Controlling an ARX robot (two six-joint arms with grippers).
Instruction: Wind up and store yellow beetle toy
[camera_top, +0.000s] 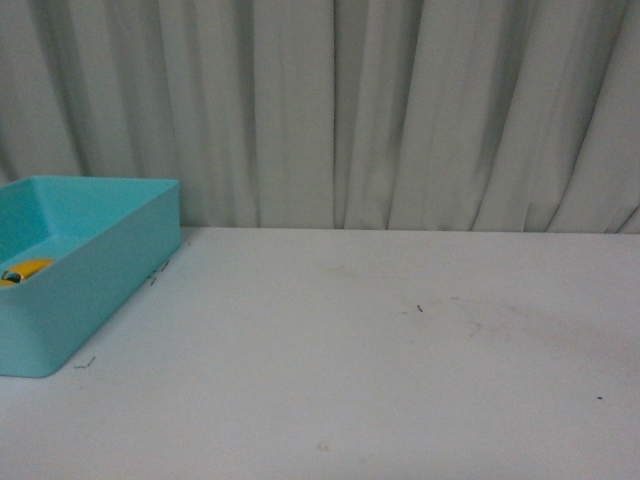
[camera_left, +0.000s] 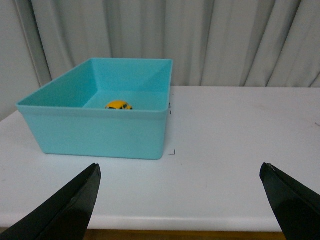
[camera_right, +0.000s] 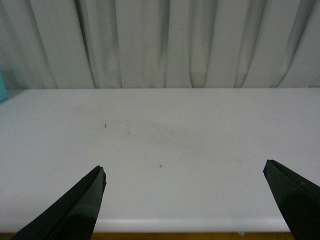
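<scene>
Though left gripper (camera_left: 180, 172) gapes, yellow beetle toy (camera_left: 118, 105) beyond, binned

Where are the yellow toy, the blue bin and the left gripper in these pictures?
yellow toy (camera_left: 119, 105), left wrist view, on its domed back.
blue bin (camera_left: 97, 131), left wrist view, on its near outer wall.
left gripper (camera_left: 180, 200), left wrist view, midway between its open fingertips.

My front camera shows white table (camera_top: 400, 350) filling lower half, surface matte, few small dark specks and faint scuffs. Behind it, pale grey-white curtain (camera_top: 400, 110) hangs in vertical folds across whole back, reaching table's far edge. I see table's near edge rounded in wrist views, thin brown strip beneath. Light soft, even, no hard shadows.
</scene>
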